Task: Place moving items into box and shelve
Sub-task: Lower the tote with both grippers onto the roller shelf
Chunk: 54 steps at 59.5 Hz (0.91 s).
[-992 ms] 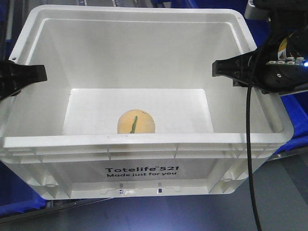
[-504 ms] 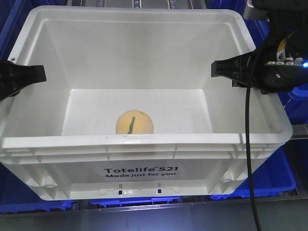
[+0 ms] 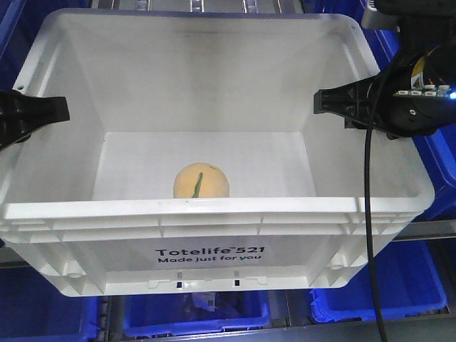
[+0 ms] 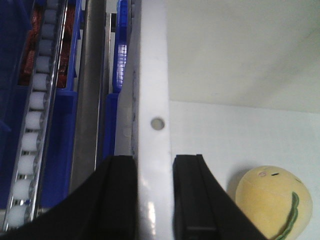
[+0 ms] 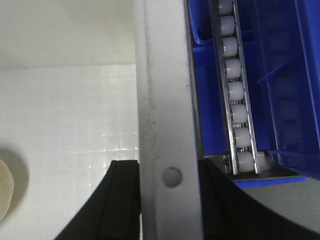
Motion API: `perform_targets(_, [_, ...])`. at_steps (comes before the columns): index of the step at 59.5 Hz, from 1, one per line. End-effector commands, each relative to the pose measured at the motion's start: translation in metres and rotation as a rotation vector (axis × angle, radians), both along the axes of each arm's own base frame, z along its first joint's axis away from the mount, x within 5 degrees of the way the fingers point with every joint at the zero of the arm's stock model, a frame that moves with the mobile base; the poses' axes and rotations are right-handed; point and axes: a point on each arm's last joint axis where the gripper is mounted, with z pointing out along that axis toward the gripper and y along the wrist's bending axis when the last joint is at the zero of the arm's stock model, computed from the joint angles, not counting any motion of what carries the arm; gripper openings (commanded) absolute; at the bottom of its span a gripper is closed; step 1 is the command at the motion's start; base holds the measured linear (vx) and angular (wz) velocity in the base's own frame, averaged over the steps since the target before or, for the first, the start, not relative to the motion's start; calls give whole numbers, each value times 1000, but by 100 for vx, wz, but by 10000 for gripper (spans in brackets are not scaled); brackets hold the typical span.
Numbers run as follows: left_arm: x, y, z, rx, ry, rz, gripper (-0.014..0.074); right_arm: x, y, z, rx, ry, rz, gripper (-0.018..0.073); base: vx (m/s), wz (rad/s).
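Note:
The box, a large white crate printed "Totelife 521", fills the front view, held up by both arms. My left gripper is shut on its left rim, one black finger inside the wall and one outside. On the right rim my right gripper is shut the same way, with its inner finger over the box floor. One moving item, a pale orange-yellow plush ball with a green stripe, lies on the box floor near the front wall; it also shows in the left wrist view.
Blue plastic bins sit below the box and to its right. Roller rails of a shelf run along both sides. A grey metal shelf rail crosses under the box's right corner.
The box keeps its place between the shut grippers, while the grey floor beneath has given way to blue bins and shelf rails. The plush ball rocked slightly.

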Motion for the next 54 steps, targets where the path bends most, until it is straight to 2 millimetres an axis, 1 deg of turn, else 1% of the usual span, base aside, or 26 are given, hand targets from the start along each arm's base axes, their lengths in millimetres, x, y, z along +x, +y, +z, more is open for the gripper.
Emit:
perform_targets(1, [0, -1, 30, -50, -198, -65, 165, 0, -5, 31, 33, -173, 27, 83, 17, -2])
perform_targets(27, [0, -1, 30, -50, -198, -65, 165, 0, -4, 31, 34, -173, 27, 83, 14, 4])
perform_targets(54, [0, -1, 30, -50, -198, -65, 165, 0, -4, 31, 34, -173, 27, 83, 5, 6])
